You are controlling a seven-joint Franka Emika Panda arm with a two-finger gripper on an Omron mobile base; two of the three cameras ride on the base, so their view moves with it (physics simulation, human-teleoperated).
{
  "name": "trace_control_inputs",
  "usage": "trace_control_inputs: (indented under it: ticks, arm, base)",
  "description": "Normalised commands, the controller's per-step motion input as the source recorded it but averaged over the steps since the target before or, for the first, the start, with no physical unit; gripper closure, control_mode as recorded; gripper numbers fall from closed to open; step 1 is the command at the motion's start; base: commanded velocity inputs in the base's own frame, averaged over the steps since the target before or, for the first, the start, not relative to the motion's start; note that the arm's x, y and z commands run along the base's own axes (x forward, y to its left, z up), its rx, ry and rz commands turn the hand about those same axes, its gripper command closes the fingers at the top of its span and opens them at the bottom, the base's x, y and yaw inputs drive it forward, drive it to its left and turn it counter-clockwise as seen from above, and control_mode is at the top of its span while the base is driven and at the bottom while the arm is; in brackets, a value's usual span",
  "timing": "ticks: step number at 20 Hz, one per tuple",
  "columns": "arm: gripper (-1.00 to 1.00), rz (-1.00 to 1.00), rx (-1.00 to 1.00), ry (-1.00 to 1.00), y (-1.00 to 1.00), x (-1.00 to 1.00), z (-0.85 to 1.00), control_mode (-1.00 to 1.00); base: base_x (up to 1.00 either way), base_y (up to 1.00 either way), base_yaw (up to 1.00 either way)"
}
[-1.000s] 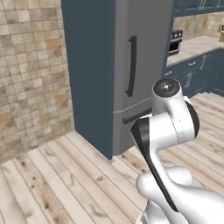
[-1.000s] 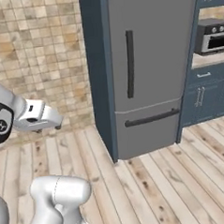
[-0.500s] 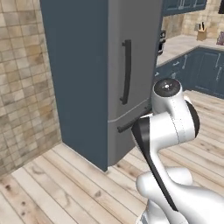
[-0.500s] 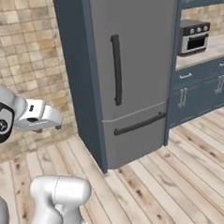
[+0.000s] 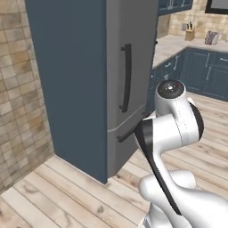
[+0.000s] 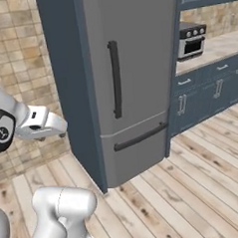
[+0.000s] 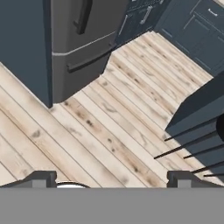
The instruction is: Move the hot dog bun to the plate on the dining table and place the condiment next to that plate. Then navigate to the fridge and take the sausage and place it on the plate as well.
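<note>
Kitchen, fridge (image 6: pixel 133 80) closed, writing seemingly unreadable

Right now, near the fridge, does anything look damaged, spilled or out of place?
Nothing stands out. The fridge stands upright with its door and lower drawer shut, the wooden floor shows no spill, and the end effector is open with nothing in it.
</note>
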Motion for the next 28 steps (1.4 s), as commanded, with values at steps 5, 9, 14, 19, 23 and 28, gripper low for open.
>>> trace_control_inputs:
  ticks: [5, 9, 14, 19, 23, 28]
  arm:
    - [-1.0, 0.0, 0.0, 0.0, 0.0, 0.0, 0.0, 1.0]
    - [-1.0, 0.0, 0.0, 0.0, 0.0, 0.0, 0.0, 1.0]
    - [-1.0, 0.0, 0.0, 0.0, 0.0, 0.0, 0.0, 1.0]
    - [-1.0, 0.0, 0.0, 0.0, 0.0, 0.0, 0.0, 1.0]
    - [-1.0, 0.0, 0.0, 0.0, 0.0, 0.0, 0.0, 1.0]
    - [-1.0, 0.0, 0.0, 0.0, 0.0, 0.0, 0.0, 1.0]
  base:
    - [0.51, 0.18, -0.25]
    - [0.56, 0.29, -0.25]
    - [0.59, 0.31, -0.24]
    - [0.59, 0.17, -0.19]
    - [0.52, 0.01, -0.13]
    - [0.52, 0.0, -0.1]
